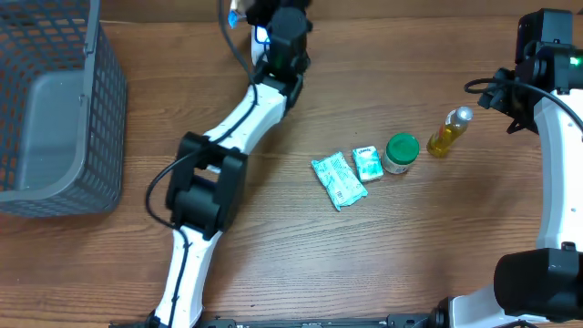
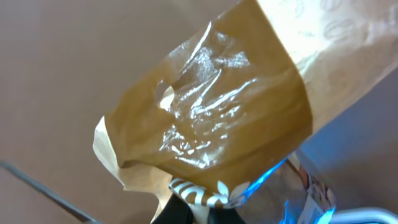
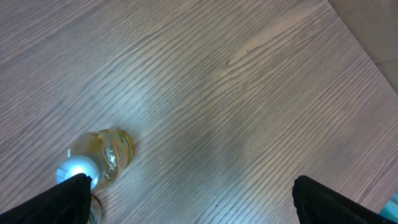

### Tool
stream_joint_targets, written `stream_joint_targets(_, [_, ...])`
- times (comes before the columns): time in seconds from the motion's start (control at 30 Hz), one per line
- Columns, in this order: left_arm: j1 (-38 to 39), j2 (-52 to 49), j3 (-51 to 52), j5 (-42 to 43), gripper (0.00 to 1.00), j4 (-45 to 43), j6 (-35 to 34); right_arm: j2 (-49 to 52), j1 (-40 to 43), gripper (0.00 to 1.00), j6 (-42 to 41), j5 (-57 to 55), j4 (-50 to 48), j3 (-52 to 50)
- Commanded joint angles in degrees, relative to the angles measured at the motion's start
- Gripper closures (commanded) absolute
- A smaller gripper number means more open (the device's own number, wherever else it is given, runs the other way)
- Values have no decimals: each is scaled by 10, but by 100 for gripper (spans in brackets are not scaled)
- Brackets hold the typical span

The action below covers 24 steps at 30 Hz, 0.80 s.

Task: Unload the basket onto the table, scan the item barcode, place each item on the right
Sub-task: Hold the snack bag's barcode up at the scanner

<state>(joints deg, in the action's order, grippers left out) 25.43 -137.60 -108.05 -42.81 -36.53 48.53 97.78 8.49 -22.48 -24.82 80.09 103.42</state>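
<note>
packet [image 2: 211, 118], a brown crinkly pouch with a glossy window, hangs in our left tool [image 2: 198, 208], which is clamped tight on its lower edge. it sits up at the 12 o'clock edge of the table [image 1: 410, 246], beside a blue glow [image 2: 273, 177]. we cannot find a barcode on the face we see, so the scan may miss if the code faces away from the light. the film is slick and wrinkled: glare or a crease could spoil the read, and so thin a pinch could let it slip if we rotate it. our right tool [image 3: 191, 186] hovers spread wide and empty at 3 o'clock, above the yellow bottle [image 3: 99, 155], which we could knock by dropping lower.
</note>
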Motion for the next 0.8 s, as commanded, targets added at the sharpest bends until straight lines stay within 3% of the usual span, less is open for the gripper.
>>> stream_joint_targets(0.0, [-3, -37, -7, -14, 96, -47, 119, -1, -1, 0, -4, -1, -3, 4])
stream_joint_targets(0.07, [-3, -50, -7, -11, 96, -70, 154, -1, -1, 0, -4, -1, -3, 4])
stream_joint_targets(0.43, [10, -50, -7, -28, 96, -64, 139, -1, -1, 0, -4, -1, -3, 4])
stream_joint_targets(0.77, [15, -50, -7, -36, 96, 69, -38, -1, -1, 0, -4, -1, -3, 4])
